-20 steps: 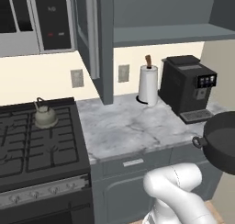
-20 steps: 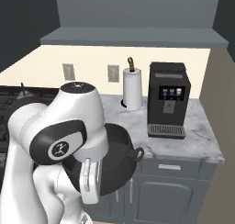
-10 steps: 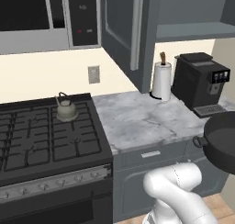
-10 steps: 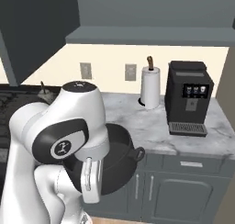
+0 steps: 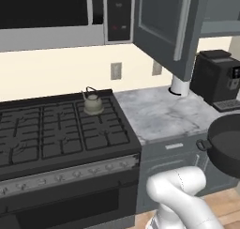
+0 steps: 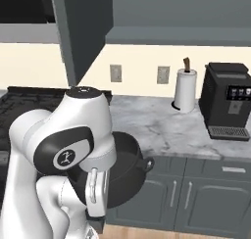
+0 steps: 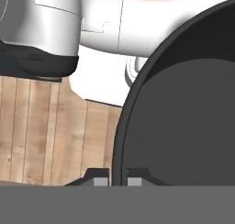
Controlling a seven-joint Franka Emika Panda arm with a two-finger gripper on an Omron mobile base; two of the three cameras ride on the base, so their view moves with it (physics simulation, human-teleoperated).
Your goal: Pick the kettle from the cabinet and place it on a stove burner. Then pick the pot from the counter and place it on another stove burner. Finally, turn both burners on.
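Stove nearer; pot (image 7: 183, 122) rim apparently between end effector (image 7: 118, 176) fingertips

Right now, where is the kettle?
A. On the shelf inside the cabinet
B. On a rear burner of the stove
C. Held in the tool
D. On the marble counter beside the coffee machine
B: the kettle stands on the stove burners, at the back right section of the grate.
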